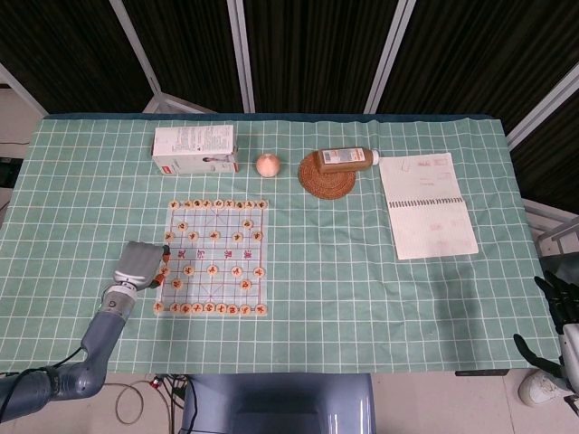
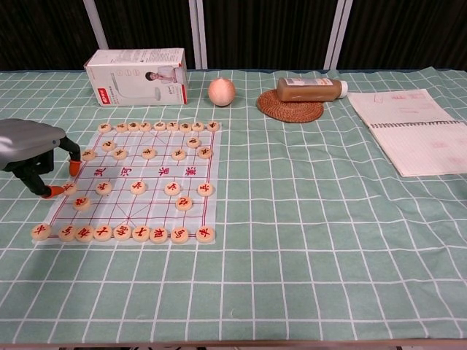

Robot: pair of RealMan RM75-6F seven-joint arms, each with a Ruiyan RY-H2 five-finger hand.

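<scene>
Left hand (image 1: pixel 138 265) low at the left edge of the Chinese chess board (image 1: pixel 210 259), palm down, grey back up. Fingers (image 2: pixel 72 166) spread apart and pointing down, orange tips right at the board's edge. Nothing held. One fingertip just beside a round chess piece (image 2: pixel 69 188) on the left side of the board; touching or not, hard to tell. Another piece (image 2: pixel 82 203) just below it, near the hand too.

Board flat on the green checked tablecloth (image 1: pixel 335 298), left of the middle. A row of round wooden pieces along the far edge, another row along the near edge, more dotted about in between, all with red or dark marks on top.

Right hand (image 1: pixel 554 312) far off past the right edge of the table, held above table height, dark fingers apart, holding nothing. Seen only in the head view.

Behind the board, a white and red box (image 1: pixel 194 149) lying on its side. Next to it a small round peach-coloured ball (image 1: pixel 268 165). Then a brown bottle (image 1: pixel 346 159) lying down on a round woven coaster (image 1: pixel 326 180). Further right, an open spiral notebook (image 1: pixel 426 216) with pale pages.
</scene>
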